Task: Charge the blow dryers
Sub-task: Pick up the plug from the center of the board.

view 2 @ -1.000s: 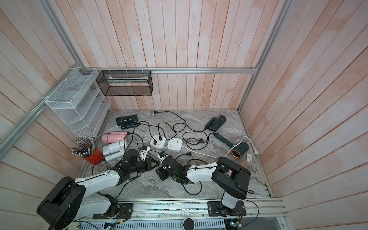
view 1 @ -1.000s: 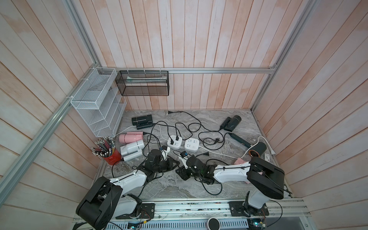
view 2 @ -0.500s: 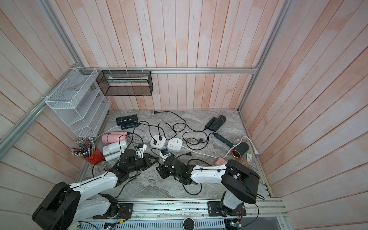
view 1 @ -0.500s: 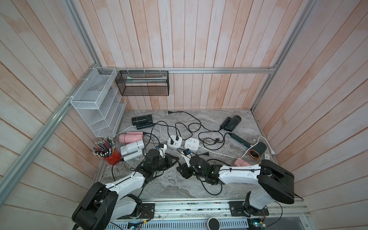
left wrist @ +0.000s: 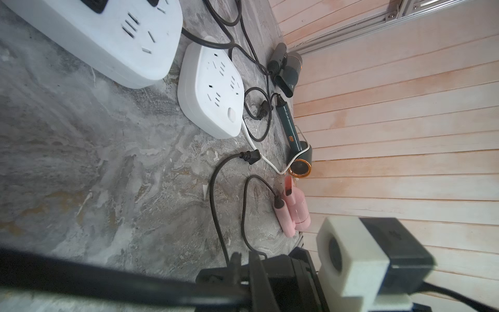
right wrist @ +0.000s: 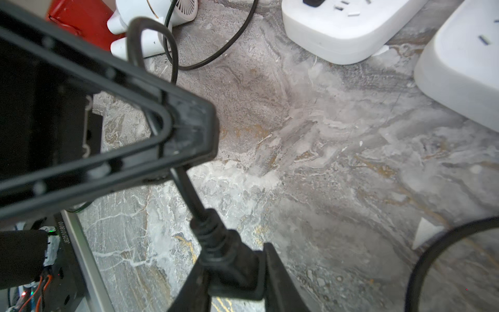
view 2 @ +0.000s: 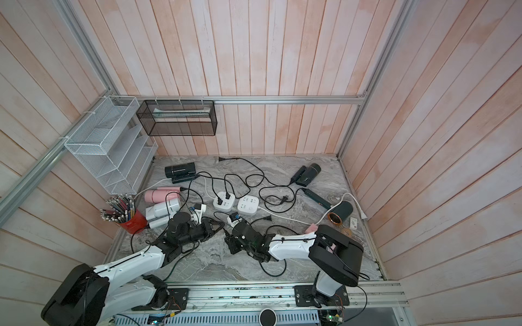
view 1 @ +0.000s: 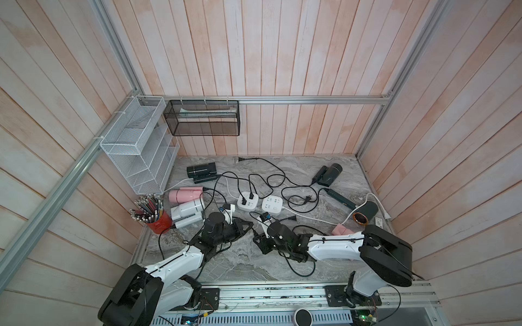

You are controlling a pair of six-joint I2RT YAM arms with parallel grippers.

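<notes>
Black cord (right wrist: 189,194) pinched in closed left gripper (right wrist: 186,132), its plug (right wrist: 226,251) clamped by right gripper (right wrist: 235,270), white power strips (right wrist: 337,35) sited just beyond, pale grey blow dryer (view 1: 186,209) lying near.

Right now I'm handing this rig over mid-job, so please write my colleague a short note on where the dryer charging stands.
Left gripper: shut on a black cord.
Right gripper: shut on that cord's plug.
Dryers: pink dryer and white dryer beside the red cup, black dryer at back, second black dryer and green dryer along the right wall, second pink dryer by the right arm.
Done: two plugs sit in the left power strip; the right power strip shows none.
Left: the held plug, plus back plug, middle plug, near plug lying loose.
</notes>
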